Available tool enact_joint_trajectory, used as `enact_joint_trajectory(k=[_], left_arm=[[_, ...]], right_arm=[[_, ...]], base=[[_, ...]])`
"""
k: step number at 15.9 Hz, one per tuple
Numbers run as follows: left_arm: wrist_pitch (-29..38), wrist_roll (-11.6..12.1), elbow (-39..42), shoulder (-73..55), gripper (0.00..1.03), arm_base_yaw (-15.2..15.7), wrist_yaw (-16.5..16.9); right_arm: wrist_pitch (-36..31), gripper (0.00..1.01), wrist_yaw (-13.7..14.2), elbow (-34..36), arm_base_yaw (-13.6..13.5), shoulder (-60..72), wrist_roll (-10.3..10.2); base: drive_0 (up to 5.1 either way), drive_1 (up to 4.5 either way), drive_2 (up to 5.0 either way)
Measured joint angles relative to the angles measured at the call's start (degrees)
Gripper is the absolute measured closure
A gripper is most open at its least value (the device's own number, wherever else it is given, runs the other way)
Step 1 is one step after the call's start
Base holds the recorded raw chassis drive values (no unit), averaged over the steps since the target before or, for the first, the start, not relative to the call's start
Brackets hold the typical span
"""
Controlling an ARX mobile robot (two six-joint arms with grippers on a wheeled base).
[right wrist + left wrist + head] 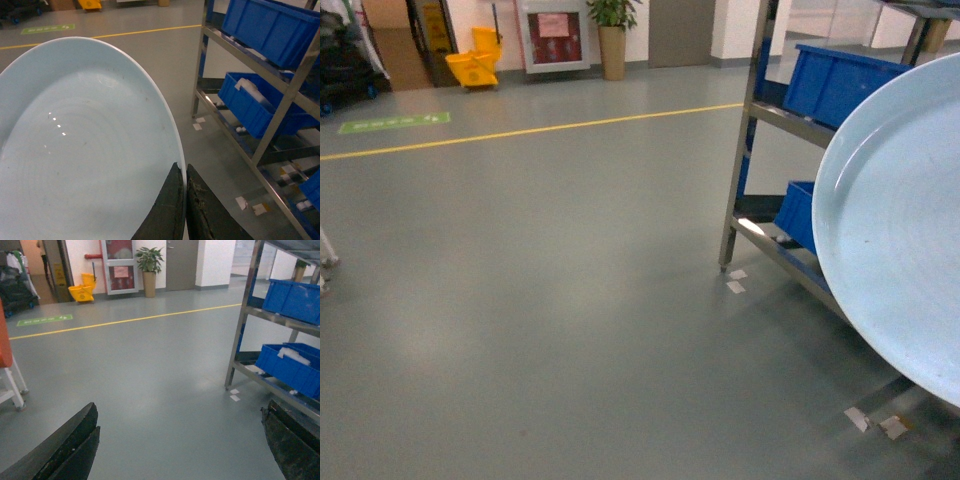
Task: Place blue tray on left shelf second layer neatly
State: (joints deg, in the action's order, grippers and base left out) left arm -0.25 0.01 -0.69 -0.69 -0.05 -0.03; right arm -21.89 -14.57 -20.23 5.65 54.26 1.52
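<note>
The grey floor (540,300) takes up most of the scene, and the steel shelf (752,120) stands on it at the head view's right; that shelf serves as the landmark here. Whether it is the left shelf of the task cannot be told.

In front of the shelf, held off the floor and covering part of its lower levels, is the blue tray (905,230). It looks light, stiff and smooth, probably slippery, so the thin rim is the sensible hold, and it may tilt or swing from a single edge pinch.

On the shelf sit deep blue crates: an upper crate (270,27) whose contents are hidden, and a lower crate (255,102) holding a white packet-like item.

The right tool (185,175) is clamped on the tray's rim, one finger on each face. The left tool (180,440), away from the shelf, has its fingers spread wide with nothing between them.
</note>
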Motion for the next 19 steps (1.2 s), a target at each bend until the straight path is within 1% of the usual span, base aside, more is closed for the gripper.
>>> enact_joint_trajectory(k=[11,19], left_arm=[[0.13,0.0,0.0,0.0,0.05,0.04,-0.02],[-0.04,0.0,0.0,0.0,0.05,0.04,-0.02]], right_arm=[[0.0,0.99,-0.04,0.0,-0.02,0.0,0.02],[-0.04,0.99,0.0,0.0,0.0,0.24,0.02]], base=[[-1.6,2.47,-5.7],[-1.6,-1.58,-1.6]])
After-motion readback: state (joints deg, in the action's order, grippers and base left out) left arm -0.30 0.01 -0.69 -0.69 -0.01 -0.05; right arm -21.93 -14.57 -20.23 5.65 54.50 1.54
